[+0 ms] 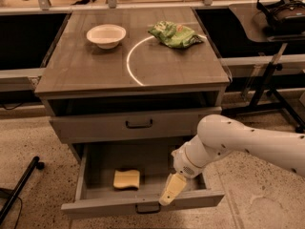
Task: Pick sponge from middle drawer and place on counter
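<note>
The pale-yellow sponge lies flat on the floor of the open middle drawer, left of its centre. This drawer is pulled out at the bottom of the cabinet and has a narrow front panel with a small dark handle. My gripper hangs from the white arm over the drawer's right front part, tip down near the front panel. It is to the right of the sponge, apart from it, and holds nothing. The counter above is grey-brown wood with a white arc.
A white bowl and a green snack bag sit at the back of the counter. The drawer with the taller front panel above is shut. A dark stand with a headset is at the right. A black leg lies on the floor at the left.
</note>
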Action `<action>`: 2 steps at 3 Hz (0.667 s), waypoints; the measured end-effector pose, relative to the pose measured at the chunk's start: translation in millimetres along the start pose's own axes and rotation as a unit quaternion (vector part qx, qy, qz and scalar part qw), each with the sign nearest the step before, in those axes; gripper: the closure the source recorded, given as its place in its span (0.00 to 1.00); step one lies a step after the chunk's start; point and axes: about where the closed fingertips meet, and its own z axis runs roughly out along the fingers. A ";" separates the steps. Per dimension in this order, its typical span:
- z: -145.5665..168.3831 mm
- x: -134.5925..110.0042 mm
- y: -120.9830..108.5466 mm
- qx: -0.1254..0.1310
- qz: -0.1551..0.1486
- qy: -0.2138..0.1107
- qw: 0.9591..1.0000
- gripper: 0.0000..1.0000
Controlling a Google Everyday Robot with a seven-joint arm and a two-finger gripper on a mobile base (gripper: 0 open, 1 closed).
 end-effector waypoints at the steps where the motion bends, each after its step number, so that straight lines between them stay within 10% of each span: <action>1: 11.5 -0.7 -6.0 0.000 -0.004 -0.004 1.000 0.00; 2: 35.5 -4.4 -20.9 0.001 -0.020 -0.013 1.000 0.00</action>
